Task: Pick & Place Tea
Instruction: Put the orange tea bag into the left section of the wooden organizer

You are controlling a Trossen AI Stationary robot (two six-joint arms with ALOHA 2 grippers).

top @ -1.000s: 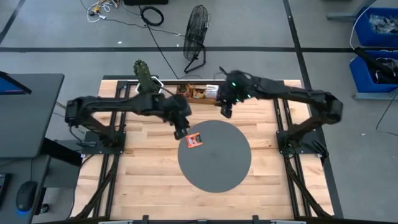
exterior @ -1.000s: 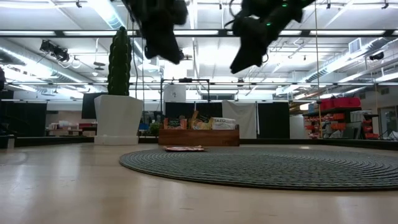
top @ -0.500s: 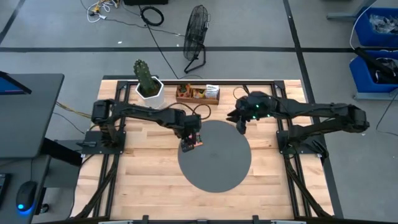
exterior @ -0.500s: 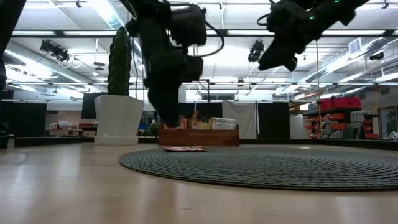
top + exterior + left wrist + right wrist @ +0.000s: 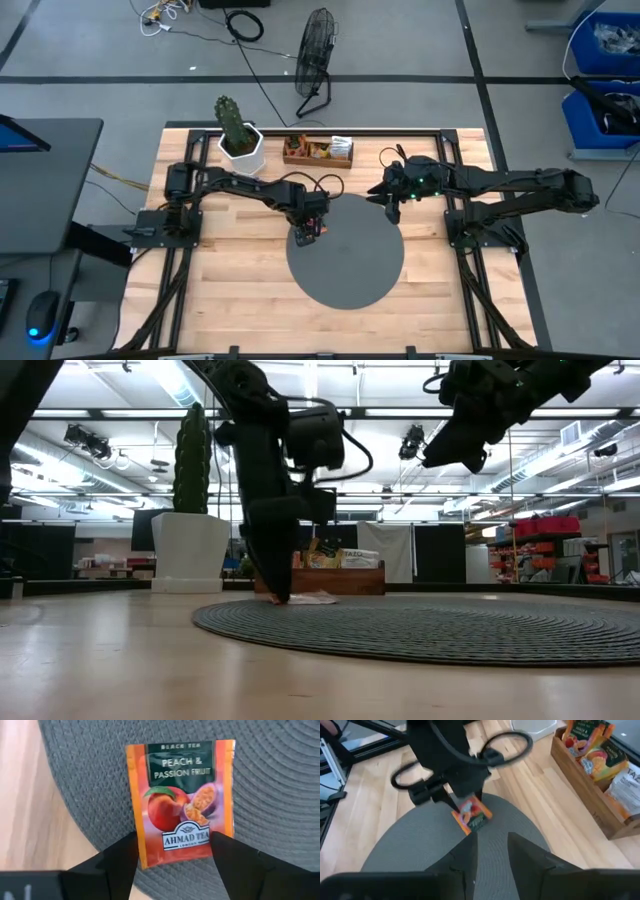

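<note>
Left tool (image 5: pixel 172 857) is down at the grey disc (image 5: pixel 345 255), its two fingers (image 5: pixel 117 862) spread wide to either side of an orange tea sachet (image 5: pixel 181 802); the sachet lies flat on the disc near the disc's edge and the fingers are not closed on it. The label reads black tea, peach and passion fruit, and it faces up. From above, the same left tool (image 5: pixel 308 232) sits at the disc's left rim with the sachet (image 5: pixel 312 230) directly beneath it, over the boundary area between mat and bare table (image 5: pixel 220 290). At table height the left arm descends to the mat's far edge, where the sachet (image 5: pixel 310 598) shows as a thin flat strip on the disc. Right tool (image 5: pixel 390 205) hangs in the air above the disc's upper right rim, well clear of the sachet; its fingers (image 5: pixel 465 857) stand partly apart and hold nothing. Farther back, the wooden tray (image 5: pixel 317 152) stands at the table's rear edge with more sachets upright inside it, orange and white ones visible. Beside the tray stands a cactus in a white pot (image 5: pixel 238 135).
</note>
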